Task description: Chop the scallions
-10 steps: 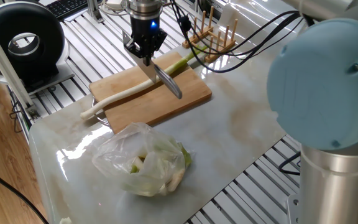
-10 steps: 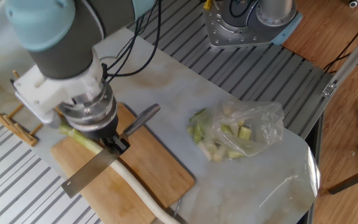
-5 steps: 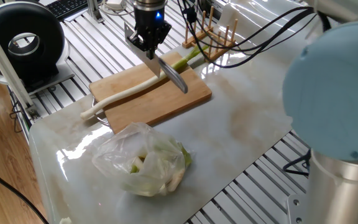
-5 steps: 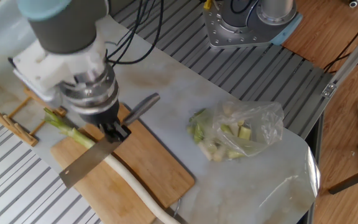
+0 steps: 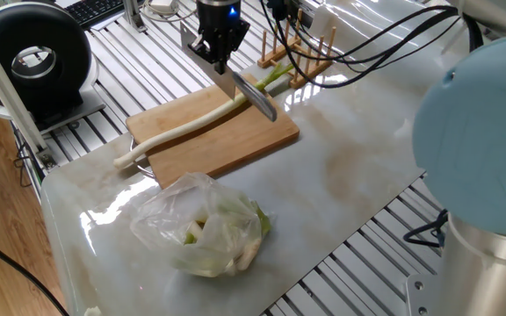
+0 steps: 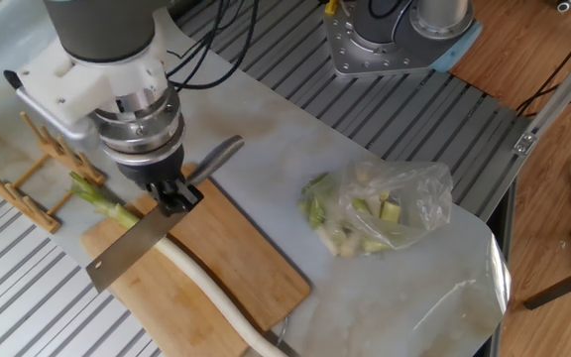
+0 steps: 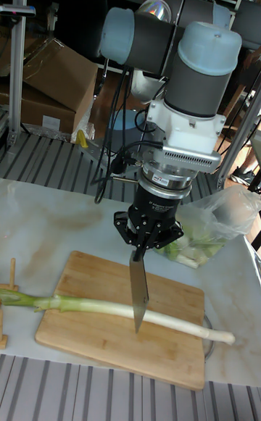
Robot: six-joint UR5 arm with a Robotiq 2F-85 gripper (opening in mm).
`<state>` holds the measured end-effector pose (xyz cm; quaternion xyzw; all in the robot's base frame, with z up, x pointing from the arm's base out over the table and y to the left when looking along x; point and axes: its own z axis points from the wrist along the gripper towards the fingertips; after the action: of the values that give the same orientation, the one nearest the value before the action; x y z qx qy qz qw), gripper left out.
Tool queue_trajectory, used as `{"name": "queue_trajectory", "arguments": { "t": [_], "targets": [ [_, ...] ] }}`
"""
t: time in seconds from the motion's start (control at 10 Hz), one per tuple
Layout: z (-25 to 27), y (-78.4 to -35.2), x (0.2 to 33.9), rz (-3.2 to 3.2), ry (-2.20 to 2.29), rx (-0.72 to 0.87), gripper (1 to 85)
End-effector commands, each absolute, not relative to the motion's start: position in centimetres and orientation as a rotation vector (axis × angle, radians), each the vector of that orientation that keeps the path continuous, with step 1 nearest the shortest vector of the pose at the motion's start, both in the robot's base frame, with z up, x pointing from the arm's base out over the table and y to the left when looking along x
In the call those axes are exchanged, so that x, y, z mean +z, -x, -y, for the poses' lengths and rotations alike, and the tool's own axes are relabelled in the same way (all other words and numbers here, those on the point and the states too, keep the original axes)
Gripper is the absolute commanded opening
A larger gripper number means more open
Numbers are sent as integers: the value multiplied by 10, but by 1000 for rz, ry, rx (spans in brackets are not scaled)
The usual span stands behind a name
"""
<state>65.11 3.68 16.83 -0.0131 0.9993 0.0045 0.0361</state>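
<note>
Tall fixed view: gripper (image 7: 148, 241) at frame centre clamps 1 knife (image 7: 138, 288), blade tip at the scallion (image 7: 109, 308) lying across the wooden board (image 7: 94, 338).

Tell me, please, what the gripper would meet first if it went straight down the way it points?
The knife it holds would probably reach the scallion first, then the wooden board; the tip's height above the stalk is unclear.
</note>
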Motion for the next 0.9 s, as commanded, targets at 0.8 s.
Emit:
{"name": "queue_trajectory", "arguments": {
  "t": [0.8],
  "targets": [
    [-42, -626, 233, -3176, 42, 12, 13]
  ]
}}
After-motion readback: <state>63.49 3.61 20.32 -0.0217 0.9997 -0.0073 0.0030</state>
